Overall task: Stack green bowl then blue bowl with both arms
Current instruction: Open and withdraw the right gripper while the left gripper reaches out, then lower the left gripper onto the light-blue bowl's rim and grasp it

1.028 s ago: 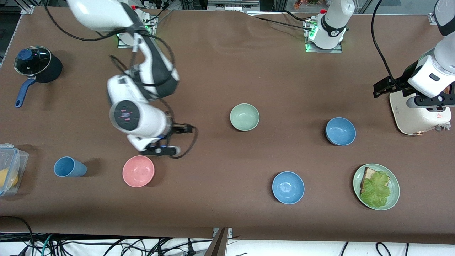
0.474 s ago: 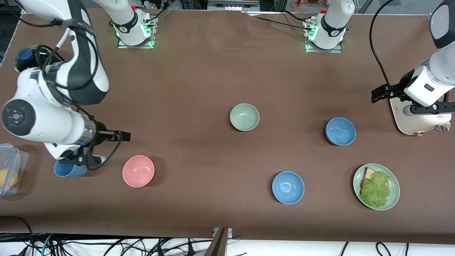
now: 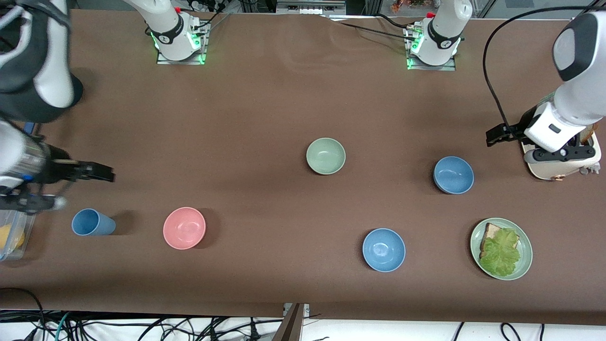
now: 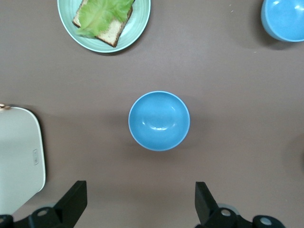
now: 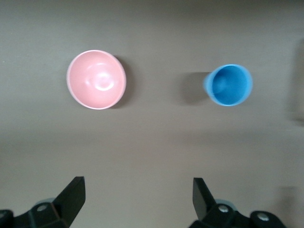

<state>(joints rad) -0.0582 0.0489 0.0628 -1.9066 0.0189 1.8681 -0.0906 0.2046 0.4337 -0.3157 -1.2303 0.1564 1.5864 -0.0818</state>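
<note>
While both arms are held high at the two ends of the tabletop [image 3: 265, 104], nothing is gripped by either. The left gripper [image 4: 141, 202] is seen with its fingers [image 4: 76, 197] spread wide and empty, over bare cloth between the blue bowl [image 3: 453, 174] and a cream appliance [image 3: 563, 161] at the left arm's end. The right gripper [image 5: 137, 197] is likewise spread wide and empty, over the right arm's end of the tabletop, near a blue cup [image 3: 93, 222] and a pink bowl [image 3: 184, 228]. The green bowl [image 3: 325, 156] is found upright and alone about the middle of the tabletop, well apart from the blue bowl, which stands upright toward the left arm's end and slightly nearer to the front camera. A brighter blue bowl [image 3: 384, 249] lies nearer still to that camera, with a green plate [image 3: 525, 258] of bread and lettuce beside it toward the left arm's end. A small mark is seen on the appliance's top and a red sign on its side, but neither can be read. A clear box [image 3: 12, 237] sits at the tabletop's edge by the cup.
</note>
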